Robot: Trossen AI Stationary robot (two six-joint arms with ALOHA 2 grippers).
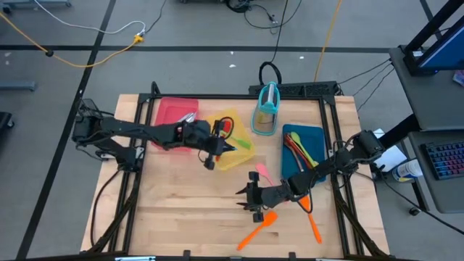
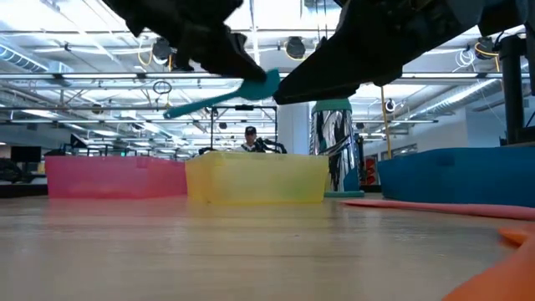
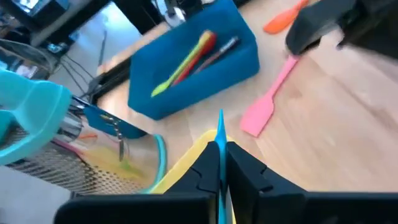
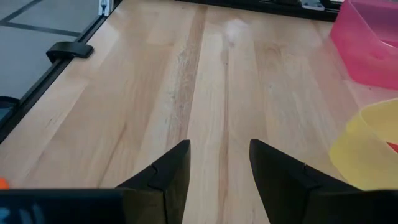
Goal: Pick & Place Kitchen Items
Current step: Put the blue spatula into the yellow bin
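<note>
L gripper clamped on teal spatula, above yellow tray at its 9 o'clock rim. Step: placing. Next: lower, release inside tray. R gripper fingers apart, empty, orange spatula at its 6.

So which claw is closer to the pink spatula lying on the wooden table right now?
The right claw. It hangs open just beside the flat pink silicone spatula, toward the table's front edge. The left claw is farther off over the yellow plastic tray, shut on a thin teal utensil.
</note>
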